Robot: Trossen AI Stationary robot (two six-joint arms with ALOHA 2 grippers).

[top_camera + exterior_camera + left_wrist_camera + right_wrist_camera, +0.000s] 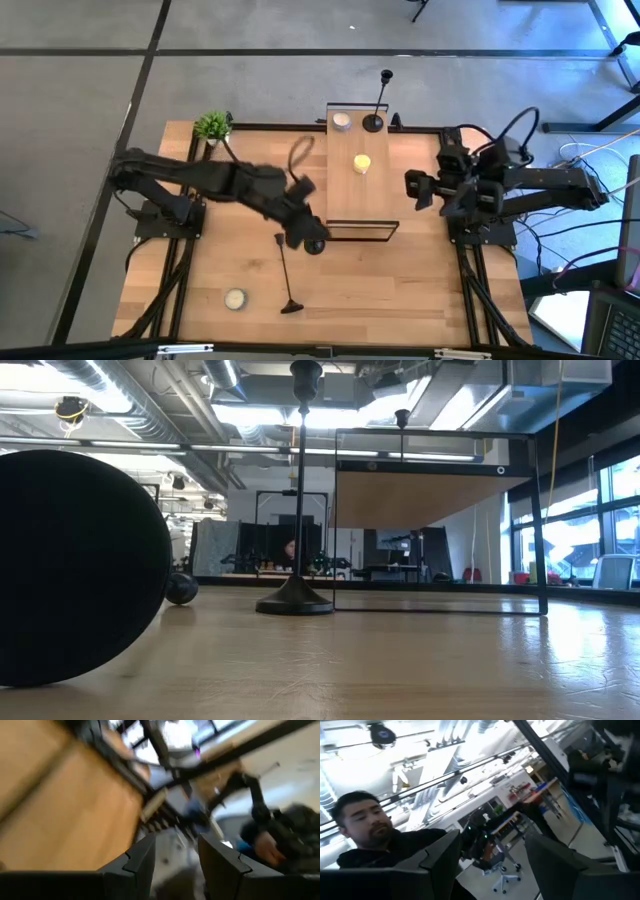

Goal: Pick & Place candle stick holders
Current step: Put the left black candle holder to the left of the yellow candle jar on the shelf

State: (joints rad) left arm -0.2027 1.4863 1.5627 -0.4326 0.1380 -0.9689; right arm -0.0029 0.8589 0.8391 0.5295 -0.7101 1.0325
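One tall black candle stick holder (378, 105) stands on its round base at the far end of the raised wooden shelf (345, 205). A second holder (300, 510) stands upright on the table beside the shelf's near left leg. Its base (317, 246) shows just past my left gripper (303, 228), which hangs high over that spot. The left gripper (176, 840) is open, with nothing plainly between the fingers. A third holder (284, 272) lies on its side on the table. Its round base (70, 565) faces the near edge. My right gripper (412, 188) (492, 837) waits open, right of the shelf.
A white candle (342, 122) and a yellow candle (362, 163) sit on the shelf. Another pale candle (235, 298) lies on the table near the front left. A small green plant (212, 125) stands at the far left corner. A person (365, 830) shows in the room beyond. Bare table lies front right.
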